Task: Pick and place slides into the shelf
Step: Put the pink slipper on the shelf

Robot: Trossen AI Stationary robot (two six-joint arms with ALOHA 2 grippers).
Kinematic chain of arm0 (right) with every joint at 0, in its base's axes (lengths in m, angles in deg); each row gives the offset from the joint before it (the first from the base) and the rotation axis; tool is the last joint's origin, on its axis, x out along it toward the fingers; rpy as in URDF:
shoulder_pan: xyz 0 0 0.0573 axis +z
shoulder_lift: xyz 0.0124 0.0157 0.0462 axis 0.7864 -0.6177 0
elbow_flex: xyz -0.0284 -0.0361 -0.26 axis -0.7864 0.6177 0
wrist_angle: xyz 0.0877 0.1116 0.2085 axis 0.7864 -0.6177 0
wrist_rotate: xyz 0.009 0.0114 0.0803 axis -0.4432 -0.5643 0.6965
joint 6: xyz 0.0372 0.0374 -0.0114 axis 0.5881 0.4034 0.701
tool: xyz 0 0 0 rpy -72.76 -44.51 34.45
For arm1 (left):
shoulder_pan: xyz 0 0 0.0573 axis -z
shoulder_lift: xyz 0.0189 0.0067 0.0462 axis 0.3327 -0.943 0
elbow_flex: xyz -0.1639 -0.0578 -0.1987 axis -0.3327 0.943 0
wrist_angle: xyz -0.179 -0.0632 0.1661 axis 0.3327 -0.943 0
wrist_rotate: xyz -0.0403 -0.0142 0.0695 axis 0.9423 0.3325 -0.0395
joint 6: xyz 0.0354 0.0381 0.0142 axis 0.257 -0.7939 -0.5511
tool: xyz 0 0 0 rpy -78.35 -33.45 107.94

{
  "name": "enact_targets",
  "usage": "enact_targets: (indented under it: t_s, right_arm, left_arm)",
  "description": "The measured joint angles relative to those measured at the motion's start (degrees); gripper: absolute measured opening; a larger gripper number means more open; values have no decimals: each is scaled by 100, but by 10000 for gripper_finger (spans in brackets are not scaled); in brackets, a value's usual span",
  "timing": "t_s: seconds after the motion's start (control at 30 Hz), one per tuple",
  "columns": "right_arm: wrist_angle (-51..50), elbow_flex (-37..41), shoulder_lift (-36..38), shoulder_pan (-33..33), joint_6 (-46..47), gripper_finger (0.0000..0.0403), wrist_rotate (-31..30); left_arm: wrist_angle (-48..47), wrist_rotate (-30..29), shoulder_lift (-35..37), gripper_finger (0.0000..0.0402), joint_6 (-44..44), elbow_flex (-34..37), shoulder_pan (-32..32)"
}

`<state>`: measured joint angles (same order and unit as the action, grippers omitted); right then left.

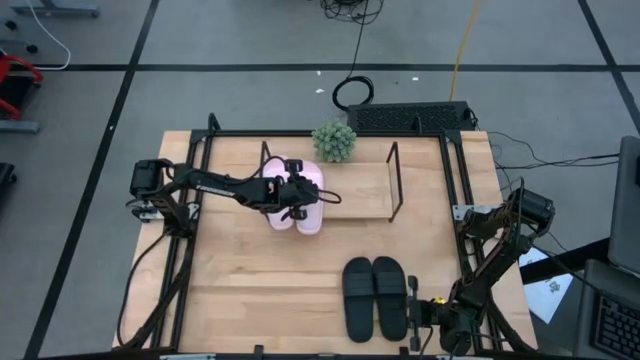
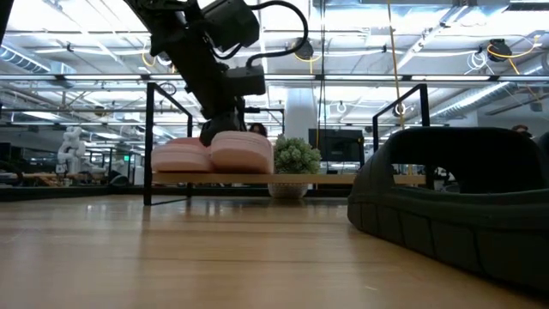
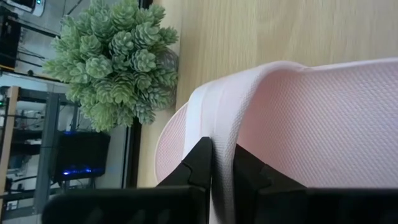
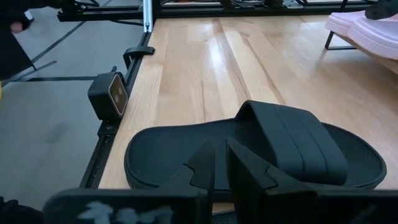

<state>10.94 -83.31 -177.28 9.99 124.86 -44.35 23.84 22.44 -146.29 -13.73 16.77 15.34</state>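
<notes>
Overhead, ceiling lights [image 2: 429, 39] above wooden tabletop [image 2: 214, 257].

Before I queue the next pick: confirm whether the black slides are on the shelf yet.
No: the black slides lie side by side on the tabletop, apart from the shelf.

A: Low shelf of light wood with thin dark metal end frames [image 1: 392, 190]: which parts are taken?
B: Its left end, by the pale pink pair of slide sandals [image 1: 297, 196] with the left tool [image 1: 297, 192] above; the board to their right lies bare. A small green succulent plant [image 1: 334, 141] stands behind it.
A: Light wooden bench [image 1: 250, 280]?
B: The matte black pair of slide sandals [image 1: 375, 296] sits front right, beside the right tool [image 1: 413, 313]. Front left and centre are open.
</notes>
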Motion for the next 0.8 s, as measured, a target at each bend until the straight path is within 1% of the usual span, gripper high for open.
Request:
enact_targets:
  t_s: [0.17,0.4,0.53,0.8]
  right_arm:
    - [29,0,0,0,9,29,0]
    - [33,-1,0,0,1,29,1]
    - [33,0,0,0,-2,29,2]
    - [32,0,0,0,-5,29,2]
  left_arm:
    - [-4,22,0,38,96,0,-81]
    - [-8,80,0,82,223,-2,-107]
    - [-13,87,0,99,223,-2,-93]
    - [-10,85,0,102,190,-2,-70]
